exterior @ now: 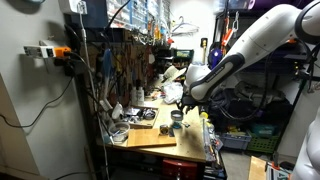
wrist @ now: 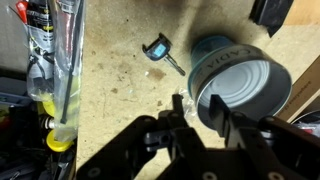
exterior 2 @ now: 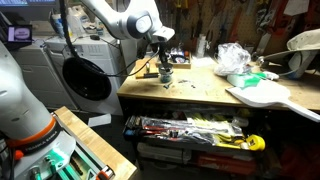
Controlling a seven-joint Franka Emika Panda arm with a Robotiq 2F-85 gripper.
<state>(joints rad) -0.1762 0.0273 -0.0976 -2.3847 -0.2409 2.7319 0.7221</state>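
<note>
Wrist view: tin can (wrist: pixel 240 85) stood upright, rim right at gripper (wrist: pixel 198 116) fingertips, body to one side; jaws were partly apart.

A workshop is shown. Rows of metal hand tools (exterior: pixel 128 62) are hung on the wall at the centre of an exterior view, above a scuffed wooden workbench (exterior: pixel 152 138). A low shelf crammed with tools (exterior 2: pixel 195 128) is seen under the bench, with a white front-loading machine (exterior 2: pixel 85 75) at left.
</note>
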